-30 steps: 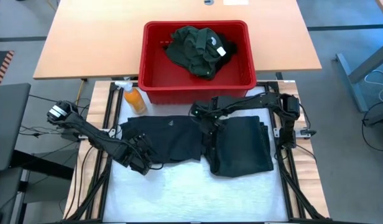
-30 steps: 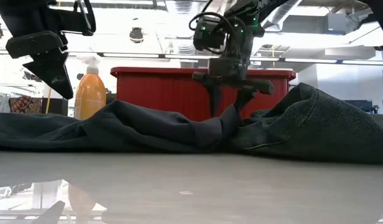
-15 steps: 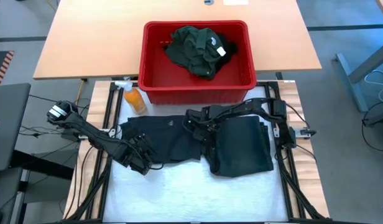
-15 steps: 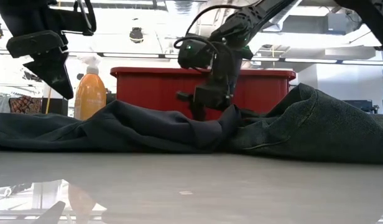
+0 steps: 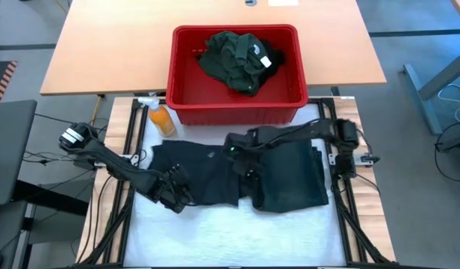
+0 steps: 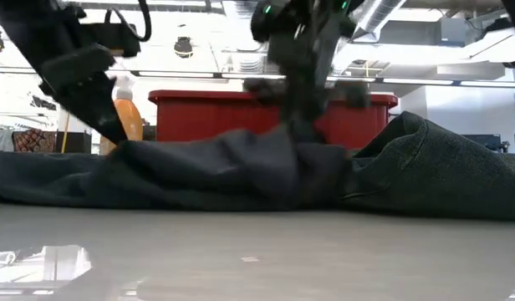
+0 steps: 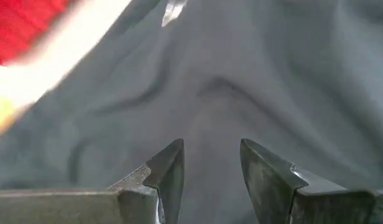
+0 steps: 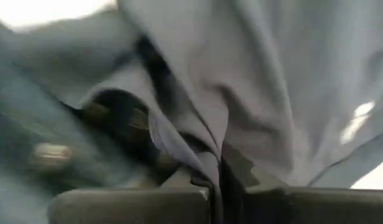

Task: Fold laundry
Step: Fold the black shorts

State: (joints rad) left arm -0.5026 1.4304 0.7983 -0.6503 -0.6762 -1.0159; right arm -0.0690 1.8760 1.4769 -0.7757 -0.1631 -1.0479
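A black garment [image 5: 200,173] lies spread on the white table pad. Beside it on the right lies a folded dark garment [image 5: 291,175]. My right gripper [image 5: 243,163] stands over the black garment's right side, shut on its cloth. My left gripper [image 5: 175,198] is open at the garment's near left edge, tilted down, and the left wrist view shows cloth [image 7: 210,93] just beyond its fingers. A green shirt [image 5: 234,58] with a white label lies heaped in the red basket [image 5: 236,112]. My right gripper pinches a fold of the black garment [image 8: 207,146] near its right side between its two fingers, slanting down from above. The cloth is drawn up into a ridge [image 6: 287,150] under the fingers, and the rest lies on the table. My left gripper: whether its fingertips touch the cloth, I cannot tell.
The red basket stands at the far edge of the pad. An orange spray bottle [image 5: 161,118] stands at its left corner. The white pad's near strip [image 5: 230,232] is bare.
My right gripper has shut on the black garment's cloth and risen a little, pulling a ridge of cloth up with it, while the rest stays flat. My left gripper has sunk and tipped down toward the garment's near left edge.
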